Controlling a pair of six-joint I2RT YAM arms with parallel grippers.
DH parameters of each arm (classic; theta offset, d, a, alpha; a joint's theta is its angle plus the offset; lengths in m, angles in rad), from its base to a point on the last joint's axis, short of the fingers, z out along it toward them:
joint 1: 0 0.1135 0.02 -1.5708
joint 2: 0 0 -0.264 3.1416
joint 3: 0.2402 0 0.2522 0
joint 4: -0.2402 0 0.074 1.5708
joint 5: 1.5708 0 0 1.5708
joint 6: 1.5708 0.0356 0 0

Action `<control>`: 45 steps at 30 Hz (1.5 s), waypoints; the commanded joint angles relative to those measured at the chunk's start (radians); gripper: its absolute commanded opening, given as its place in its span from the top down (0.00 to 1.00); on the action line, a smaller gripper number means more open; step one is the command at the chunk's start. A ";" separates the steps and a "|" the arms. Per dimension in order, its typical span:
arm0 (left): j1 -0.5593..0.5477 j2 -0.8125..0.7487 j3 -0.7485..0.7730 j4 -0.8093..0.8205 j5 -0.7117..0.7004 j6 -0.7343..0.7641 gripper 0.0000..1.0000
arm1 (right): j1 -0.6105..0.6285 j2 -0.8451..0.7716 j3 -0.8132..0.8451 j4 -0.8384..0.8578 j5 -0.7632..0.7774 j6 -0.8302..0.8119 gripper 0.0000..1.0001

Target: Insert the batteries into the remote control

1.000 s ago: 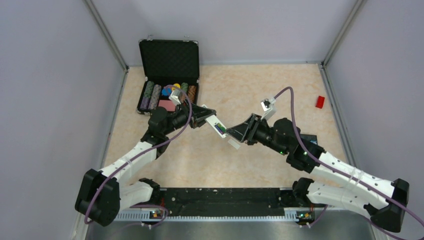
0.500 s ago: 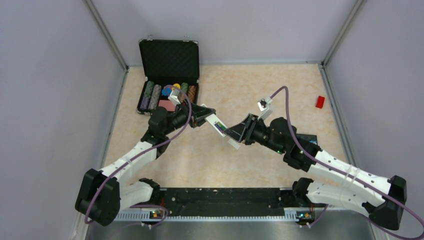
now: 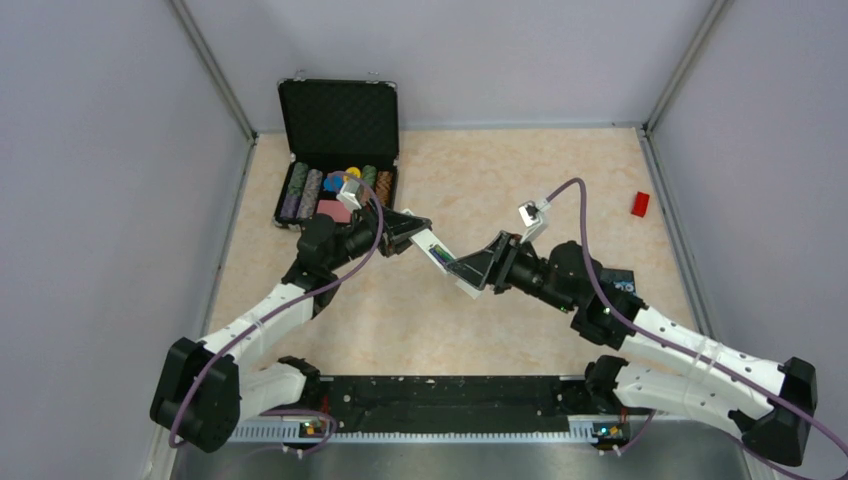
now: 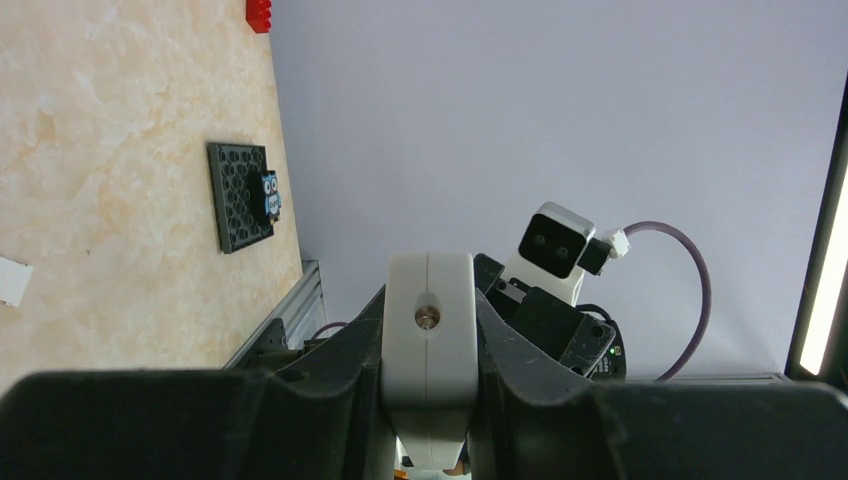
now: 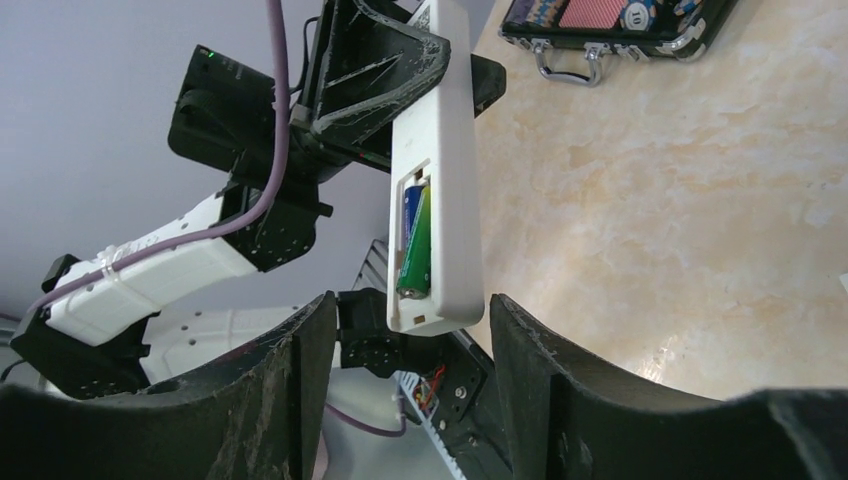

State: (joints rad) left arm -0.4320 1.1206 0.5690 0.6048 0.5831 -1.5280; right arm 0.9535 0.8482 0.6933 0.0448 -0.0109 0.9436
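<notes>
Nearby: chip case (image 3: 338, 130) (lid up) beyond remote control (image 3: 431, 246); red block (image 3: 640, 204) right.

Top view is bright and even, soft diffuse light, only faint shadows under the arms on the table (image 3: 520, 180). In the left wrist view, a light strip (image 4: 825, 260) glares white down the right edge, while the dark foreground across the bottom sits blurred and underexposed. In the right wrist view, the remote control (image 5: 437, 170) and batteries (image 5: 415, 245) read crisp. The near fingers (image 5: 280, 400) go soft and dark.
</notes>
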 commanded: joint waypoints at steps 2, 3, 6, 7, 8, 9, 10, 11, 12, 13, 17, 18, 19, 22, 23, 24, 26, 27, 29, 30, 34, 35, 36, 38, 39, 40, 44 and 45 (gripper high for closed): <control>-0.002 -0.023 0.005 0.053 -0.005 -0.009 1.00 | 0.006 -0.070 -0.043 0.082 0.003 0.010 0.43; -0.002 -0.024 0.004 0.052 -0.005 -0.008 1.00 | 0.005 -0.079 -0.049 0.079 0.007 0.015 0.45; -0.002 -0.027 0.003 0.053 -0.003 -0.009 1.00 | 0.006 -0.088 -0.055 0.071 0.035 0.025 0.52; -0.002 -0.028 0.002 0.053 -0.003 -0.009 1.00 | 0.006 -0.087 -0.055 0.070 0.038 0.026 0.54; -0.002 -0.030 0.001 0.053 -0.002 -0.009 1.00 | 0.006 -0.083 -0.054 0.070 0.040 0.029 0.57; -0.002 -0.031 0.002 0.052 -0.001 -0.009 1.00 | 0.006 -0.080 -0.053 0.070 0.041 0.030 0.59; -0.002 -0.032 -0.001 0.052 0.001 -0.009 1.00 | 0.006 -0.077 -0.051 0.071 0.043 0.033 0.60; -0.002 -0.034 -0.005 0.052 0.002 -0.009 1.00 | 0.006 -0.072 -0.051 0.070 0.045 0.037 0.61; -0.002 -0.036 -0.005 0.050 0.003 -0.008 1.00 | 0.007 -0.069 -0.051 0.072 0.046 0.040 0.62; -0.002 -0.037 -0.007 0.050 0.004 -0.009 1.00 | 0.006 -0.067 -0.049 0.071 0.049 0.044 0.62; -0.002 -0.041 -0.015 0.050 0.005 -0.008 1.00 | 0.006 -0.059 -0.048 0.072 0.061 0.055 0.65; -0.002 -0.043 -0.015 0.051 0.005 -0.009 1.00 | 0.006 -0.057 -0.048 0.071 0.064 0.058 0.65; -0.002 -0.044 -0.016 0.051 0.006 -0.009 1.00 | 0.007 -0.053 -0.047 0.069 0.067 0.062 0.67; -0.002 -0.045 -0.014 0.053 0.007 -0.008 1.00 | 0.006 -0.039 -0.046 0.068 0.070 0.065 0.69; -0.002 -0.043 -0.013 0.053 0.007 -0.008 1.00 | 0.006 -0.033 -0.044 0.069 0.068 0.064 0.70; -0.002 -0.043 -0.013 0.056 0.008 -0.008 1.00 | 0.006 -0.027 -0.040 0.070 0.064 0.063 0.70; -0.002 -0.041 -0.009 0.056 0.011 -0.006 1.00 | 0.006 -0.013 -0.034 0.071 0.061 0.062 0.71; -0.002 -0.041 -0.010 0.057 0.011 -0.006 1.00 | 0.006 -0.007 -0.032 0.073 0.057 0.060 0.71; -0.002 -0.041 -0.008 0.057 0.015 -0.004 1.00 | 0.006 0.002 -0.028 0.071 0.053 0.060 0.72; -0.002 -0.042 -0.009 0.058 0.014 -0.004 1.00 | 0.005 0.007 -0.026 0.071 0.051 0.059 0.72; -0.002 -0.045 -0.006 0.057 0.019 0.007 1.00 | 0.006 0.022 -0.017 0.065 0.047 0.060 0.73; -0.001 -0.047 -0.004 0.054 0.021 0.014 1.00 | 0.006 0.025 -0.014 0.063 0.048 0.056 0.73; -0.002 -0.049 -0.002 0.051 0.024 0.021 1.00 | 0.006 0.028 -0.008 0.057 0.047 0.055 0.73; -0.002 -0.054 0.005 0.040 0.029 0.047 1.00 | 0.005 0.038 0.006 0.036 0.048 0.057 0.73; -0.002 -0.058 0.009 0.027 0.030 0.065 1.00 | 0.006 0.041 0.015 0.021 0.050 0.056 0.74; -0.001 -0.063 0.014 0.001 0.027 0.082 1.00 | 0.005 0.047 0.026 0.005 0.053 0.057 0.74; -0.002 -0.078 0.020 -0.055 0.006 0.103 1.00 | 0.004 0.055 0.065 -0.082 0.063 0.049 0.74; -0.002 -0.078 0.021 -0.061 0.001 0.102 1.00 | 0.004 0.053 0.070 -0.091 0.060 0.034 0.74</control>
State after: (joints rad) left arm -0.4206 1.0828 0.5533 0.5392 0.5655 -1.4509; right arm 0.9535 0.8928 0.6895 0.0063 0.0326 1.0058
